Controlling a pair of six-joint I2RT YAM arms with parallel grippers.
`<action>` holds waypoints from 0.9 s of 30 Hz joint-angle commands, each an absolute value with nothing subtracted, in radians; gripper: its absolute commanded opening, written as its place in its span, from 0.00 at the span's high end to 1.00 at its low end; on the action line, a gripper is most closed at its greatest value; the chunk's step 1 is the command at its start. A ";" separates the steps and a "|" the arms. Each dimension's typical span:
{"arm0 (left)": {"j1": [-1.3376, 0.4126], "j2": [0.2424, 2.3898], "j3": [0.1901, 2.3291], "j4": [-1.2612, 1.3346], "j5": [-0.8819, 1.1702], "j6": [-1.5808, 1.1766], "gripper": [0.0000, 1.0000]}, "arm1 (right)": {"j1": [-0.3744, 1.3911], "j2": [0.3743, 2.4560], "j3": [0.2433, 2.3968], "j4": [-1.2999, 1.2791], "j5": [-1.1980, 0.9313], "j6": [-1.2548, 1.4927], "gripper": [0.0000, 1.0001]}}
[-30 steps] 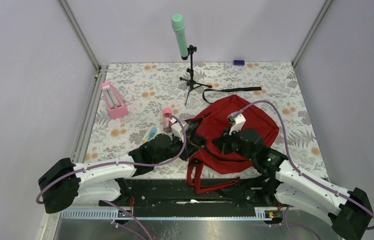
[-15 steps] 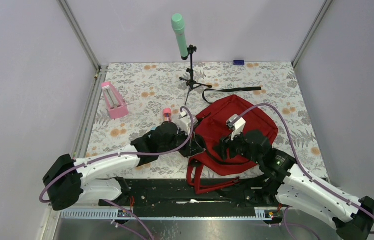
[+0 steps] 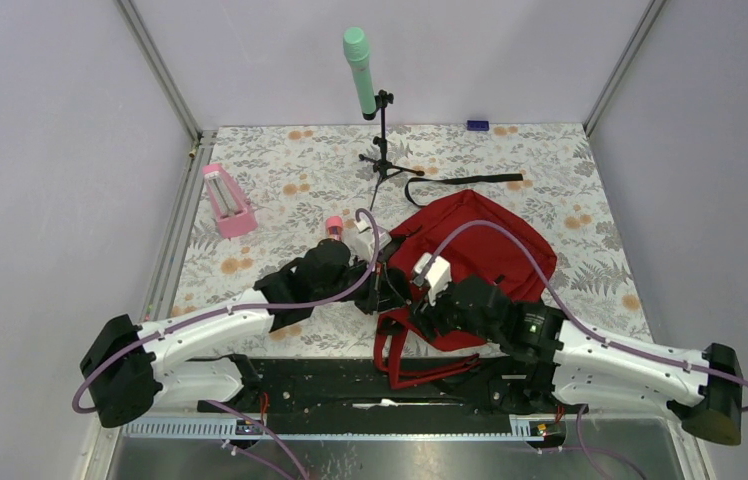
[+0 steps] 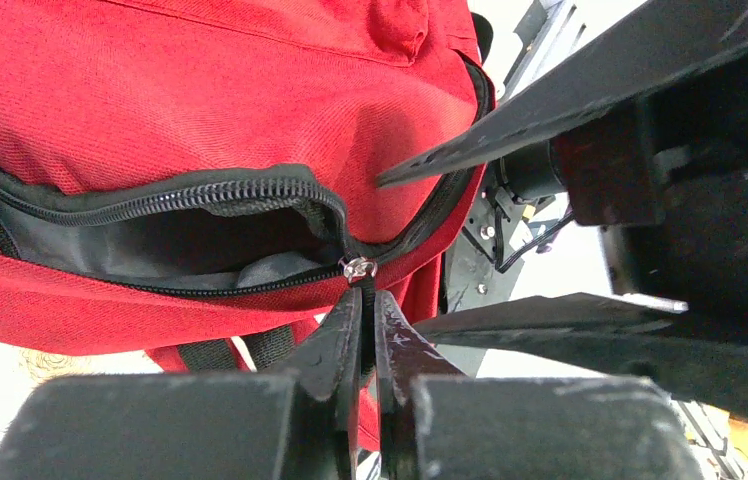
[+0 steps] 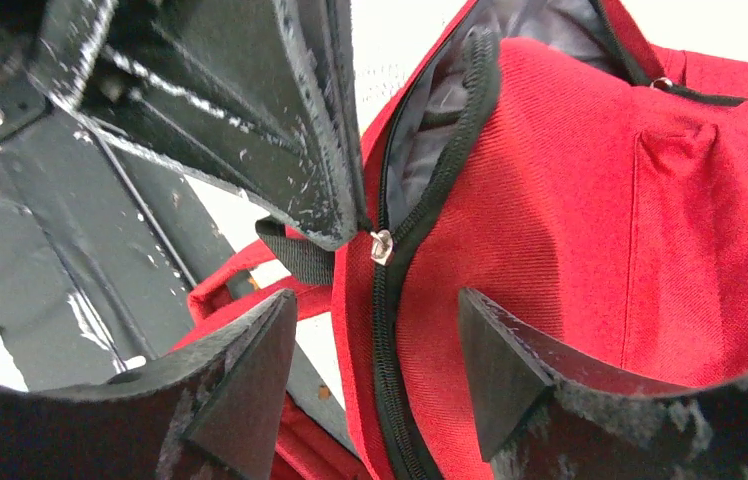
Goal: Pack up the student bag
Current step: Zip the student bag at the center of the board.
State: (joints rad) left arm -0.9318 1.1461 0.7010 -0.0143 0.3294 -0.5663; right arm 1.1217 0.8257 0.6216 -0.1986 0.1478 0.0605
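Observation:
The student bag (image 3: 495,240), dark red with black zippers, lies right of centre on the table. Its main zipper is partly open and shows a grey lining (image 4: 200,235). My left gripper (image 4: 362,295) is shut on the black zipper pull just below the silver slider (image 4: 358,268) at the bag's near-left corner (image 3: 388,290). My right gripper (image 5: 378,310) stands open right beside it, its fingers on either side of the closed stretch of zipper (image 5: 390,350) below the slider (image 5: 381,245). In the top view the right gripper (image 3: 418,300) is over the bag's near edge.
A pink box (image 3: 227,200) lies at the left. A pink-capped bottle (image 3: 332,228) stands just behind my left wrist. A green microphone on a black stand (image 3: 360,60) is at the back, with a black strap (image 3: 460,180) and a small blue object (image 3: 477,125) nearby.
My right gripper has opened and swung left along the bag to the zipper slider. My left gripper has barely moved, still shut.

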 commanded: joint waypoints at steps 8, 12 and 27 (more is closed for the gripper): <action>-0.916 1.099 0.750 0.028 0.352 -0.587 1.00 | 1.229 0.996 0.640 -0.101 0.524 0.027 0.37; -0.900 1.094 0.755 0.018 0.330 -0.569 1.00 | 1.229 0.991 0.644 -0.102 0.600 0.025 0.69; -0.756 1.165 0.821 0.031 0.273 -0.470 1.00 | 1.229 0.772 0.610 -0.210 0.583 0.006 1.00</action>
State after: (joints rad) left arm -0.8101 1.1542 0.7635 0.0120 0.3195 -0.5320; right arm 1.2304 0.8410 0.6044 -0.1638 0.5568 0.0223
